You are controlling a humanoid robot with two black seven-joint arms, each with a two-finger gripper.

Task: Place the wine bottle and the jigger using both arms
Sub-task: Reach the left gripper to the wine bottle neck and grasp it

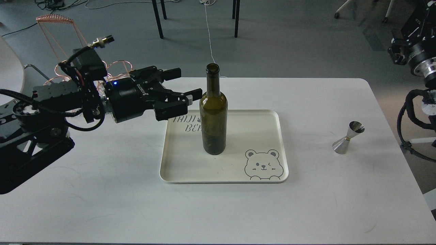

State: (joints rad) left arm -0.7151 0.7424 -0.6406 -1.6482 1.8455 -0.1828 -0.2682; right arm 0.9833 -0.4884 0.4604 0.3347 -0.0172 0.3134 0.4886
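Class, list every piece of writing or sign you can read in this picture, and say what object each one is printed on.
"TAIJI" and below it "BE", both cut off by the wine bottle: printed on the cream tray.
A winking bear face drawing, no words: on the tray's near right corner.
Small white lettering on the left gripper body: "ROBOTIQ".
The jigger shows no writing.

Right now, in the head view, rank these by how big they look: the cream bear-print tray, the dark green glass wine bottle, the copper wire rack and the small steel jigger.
1. Cream bear-print tray, largest.
2. Dark green glass wine bottle.
3. Small steel jigger, clearly smallest.
Copper wire rack: unranked, since the left arm hides most of it and it stands farther back.
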